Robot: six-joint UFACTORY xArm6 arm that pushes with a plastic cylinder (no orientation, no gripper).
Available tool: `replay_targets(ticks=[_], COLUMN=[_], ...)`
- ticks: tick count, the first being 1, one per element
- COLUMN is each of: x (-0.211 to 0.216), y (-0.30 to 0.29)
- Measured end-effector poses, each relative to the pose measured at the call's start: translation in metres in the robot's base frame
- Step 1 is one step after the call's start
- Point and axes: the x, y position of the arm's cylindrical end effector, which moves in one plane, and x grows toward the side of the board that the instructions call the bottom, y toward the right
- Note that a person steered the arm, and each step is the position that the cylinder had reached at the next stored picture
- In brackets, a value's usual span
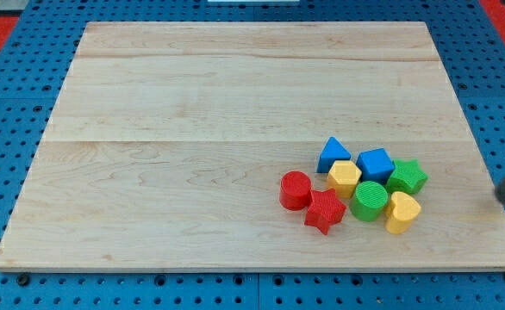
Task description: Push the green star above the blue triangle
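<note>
Wooden board (pixel 192 129) carries eight clustered blocks at the view's lower right — blue triangle (pixel 332 154), blue cube (pixel 375 164), green star (pixel 407 176), yellow hexagon (pixel 345 177), green cylinder (pixel 370 200), yellow heart (pixel 402 212), red cylinder (pixel 296 190), red star (pixel 325 211).

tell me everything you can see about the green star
The green star is a small, chunky star-shaped block, bright green with a matte, plastic-like look, lying flat on the wooden board. It sits at the right edge of the block cluster, pressed against the blue cube on its left, with the yellow block just below. My tip is off to its right, not touching.
</note>
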Motion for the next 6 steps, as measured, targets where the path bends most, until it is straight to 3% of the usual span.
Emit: replay_targets(ticks=[3,6], x=[-0.039,-0.129], y=[-0.163,-0.228])
